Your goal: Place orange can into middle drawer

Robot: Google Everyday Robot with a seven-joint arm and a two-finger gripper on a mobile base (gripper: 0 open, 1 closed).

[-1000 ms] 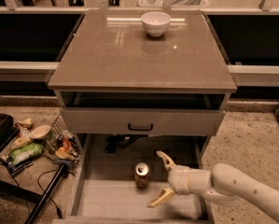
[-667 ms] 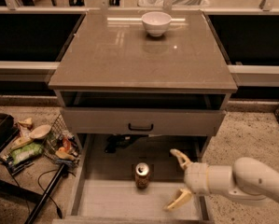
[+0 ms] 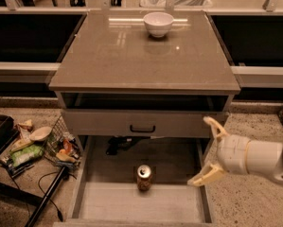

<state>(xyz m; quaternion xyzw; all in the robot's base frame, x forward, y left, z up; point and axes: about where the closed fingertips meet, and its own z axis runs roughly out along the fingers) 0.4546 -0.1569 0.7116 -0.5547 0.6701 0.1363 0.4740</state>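
The orange can [image 3: 144, 177] stands upright on the pale floor of the open middle drawer [image 3: 131, 203], near its middle, silver top up. My gripper [image 3: 206, 151] is open and empty, to the right of the can over the drawer's right wall, well apart from the can. Its two pale fingers [image 3: 215, 126] spread wide, one high and one low.
A white bowl [image 3: 158, 23] sits at the back of the cabinet top [image 3: 141, 56]. A grey drawer front with a black handle [image 3: 142, 128] is above the open drawer. A wire basket of packets [image 3: 60, 148] and a black pole [image 3: 44, 197] lie on the floor at left.
My gripper has drawn away to the right from the can, from beside it to over the drawer's right wall. The can stays standing in the drawer.
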